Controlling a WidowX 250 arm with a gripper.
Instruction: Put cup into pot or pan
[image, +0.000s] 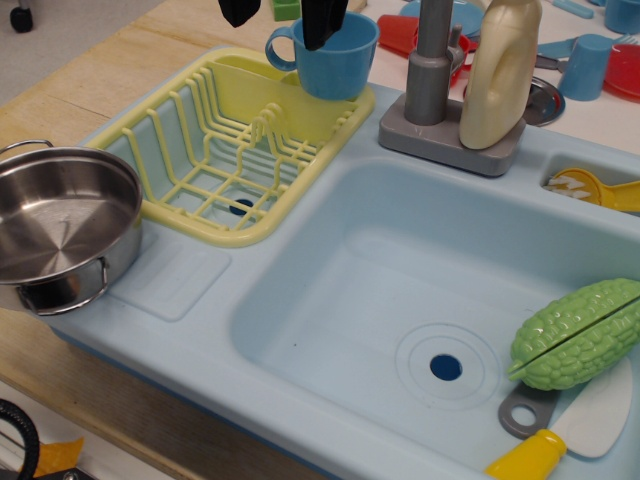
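1. Nearest, at the sink's (330, 330) right front, a green gourd (578, 333) rests above a yellow-handled knife (560, 435); neither bears on the task.
2. At the left front corner stands the pot (60, 225), upright, its inside bare and shiny. Nothing is in it, so the goal is not yet met.
3. Behind the pot, on the drainboard, sits the yellow rack (235, 150), with the tap (432, 70) and a cream bottle (498, 75) farther right.
4. At the rack's far right corner is the cup (335, 55), handle pointing left, well apart from the pot. It is not lifted.
5. The gripper (325, 22) reaches down from the top edge, one dark finger in front of the cup's near rim. It is still wide open, though the other finger is mostly hidden.
6. By my reading the grasp, the carry across the rack to the pot, and the release, are left.
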